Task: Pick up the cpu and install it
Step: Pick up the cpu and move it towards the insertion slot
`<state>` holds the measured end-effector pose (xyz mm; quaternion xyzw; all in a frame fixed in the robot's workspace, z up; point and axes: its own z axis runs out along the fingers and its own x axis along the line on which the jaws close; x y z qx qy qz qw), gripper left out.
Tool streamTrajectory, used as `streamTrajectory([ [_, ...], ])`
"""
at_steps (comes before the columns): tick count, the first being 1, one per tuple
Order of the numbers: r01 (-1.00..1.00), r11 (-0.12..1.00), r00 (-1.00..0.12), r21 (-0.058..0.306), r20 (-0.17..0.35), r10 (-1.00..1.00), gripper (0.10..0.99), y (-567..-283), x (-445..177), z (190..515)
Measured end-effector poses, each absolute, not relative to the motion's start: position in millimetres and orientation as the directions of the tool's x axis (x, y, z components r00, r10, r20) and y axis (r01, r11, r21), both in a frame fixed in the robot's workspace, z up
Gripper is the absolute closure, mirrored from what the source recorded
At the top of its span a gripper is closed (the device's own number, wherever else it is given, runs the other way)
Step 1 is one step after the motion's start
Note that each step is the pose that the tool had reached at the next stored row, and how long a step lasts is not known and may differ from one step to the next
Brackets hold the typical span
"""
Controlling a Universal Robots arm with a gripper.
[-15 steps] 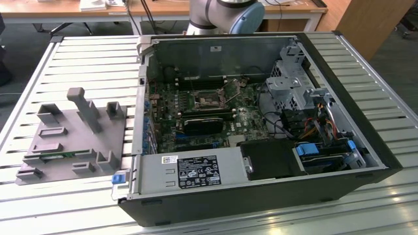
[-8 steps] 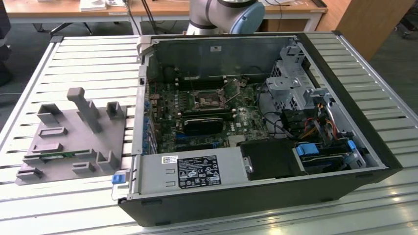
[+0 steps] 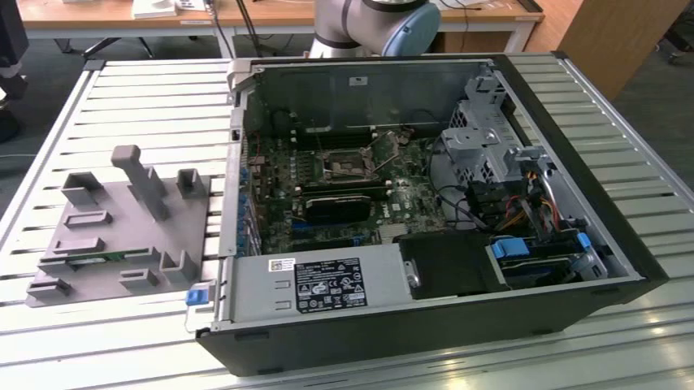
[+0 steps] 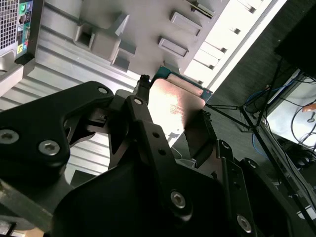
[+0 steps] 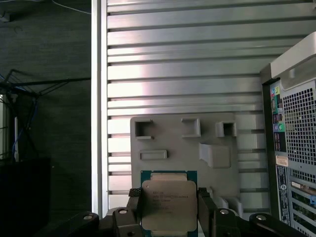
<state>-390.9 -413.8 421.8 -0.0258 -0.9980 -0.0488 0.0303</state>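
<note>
The cpu (image 5: 168,200) is a flat square chip with a silvery top plate and a thin green rim. My gripper (image 5: 169,195) is shut on it, one black finger (image 5: 134,207) on each of two opposite edges. In the second wrist view the cpu (image 4: 174,106) sits between the same fingers of the gripper (image 4: 173,98), held well above the table. Below it lies the grey fixture plate (image 5: 182,148). In the exterior view the open computer case (image 3: 564,106) shows its motherboard with the empty socket (image 3: 347,166) near the middle.
The grey fixture plate (image 3: 119,236) with raised blocks lies on the slatted metal table (image 3: 141,97), at the exterior view's left of the case. A grey power supply (image 3: 314,288) and drive bays (image 3: 521,244) fill the case's near side. The arm's base (image 3: 375,24) stands behind the case.
</note>
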Motion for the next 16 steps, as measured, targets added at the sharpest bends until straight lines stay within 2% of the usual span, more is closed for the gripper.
streamTrajectory([
  [16,0.055,0.994,-0.996,0.09,0.069,0.049,0.545,-413.3,-375.1,421.8],
])
